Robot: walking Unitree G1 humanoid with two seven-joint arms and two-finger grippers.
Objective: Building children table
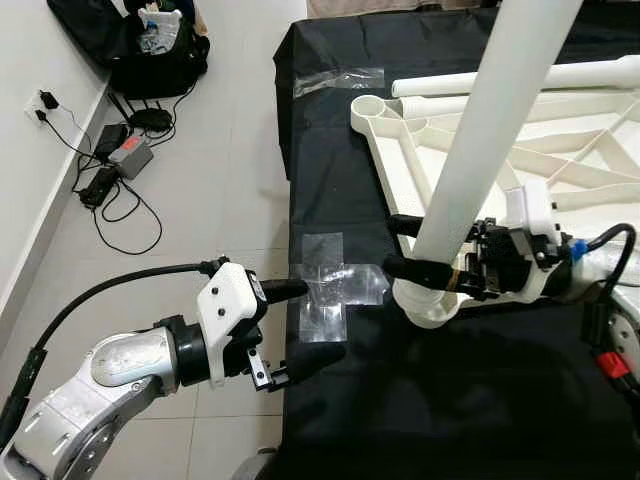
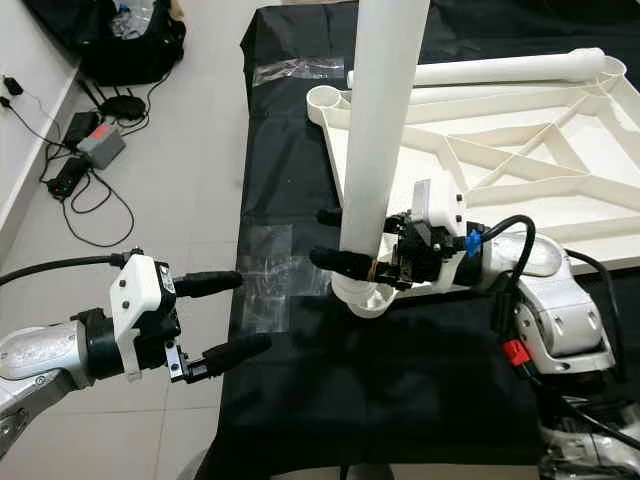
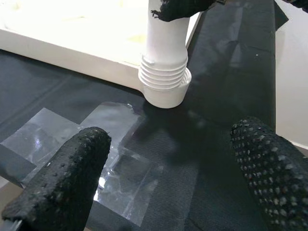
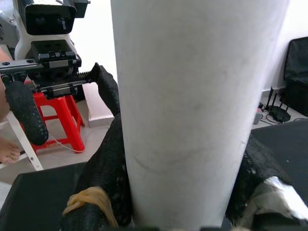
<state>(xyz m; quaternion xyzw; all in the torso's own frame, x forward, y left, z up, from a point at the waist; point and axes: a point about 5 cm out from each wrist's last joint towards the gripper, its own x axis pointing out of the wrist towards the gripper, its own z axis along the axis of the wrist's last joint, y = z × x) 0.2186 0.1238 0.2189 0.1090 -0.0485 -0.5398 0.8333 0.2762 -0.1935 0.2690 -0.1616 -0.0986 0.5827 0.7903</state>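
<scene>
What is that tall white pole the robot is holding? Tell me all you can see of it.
The white pole looks like a smooth plastic table leg, round and thick. It stands nearly upright, its ribbed lower end set in the corner socket of the upturned white tabletop. The right gripper clamps it low down, one finger on each side.

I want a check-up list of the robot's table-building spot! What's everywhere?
Surface: black cloth with clear tape patches.
Job's things: white table frame lying flat; white leg standing upright in a corner socket; another leg lying beside the frame.
Clutter: nothing seen on the cloth.
Grippers: right pincer clamps the upright leg; left pincer open at the cloth's edge.
Cables: wall plug, adapters and cords on the floor.
Surroundings: black bag, tiled floor.
</scene>
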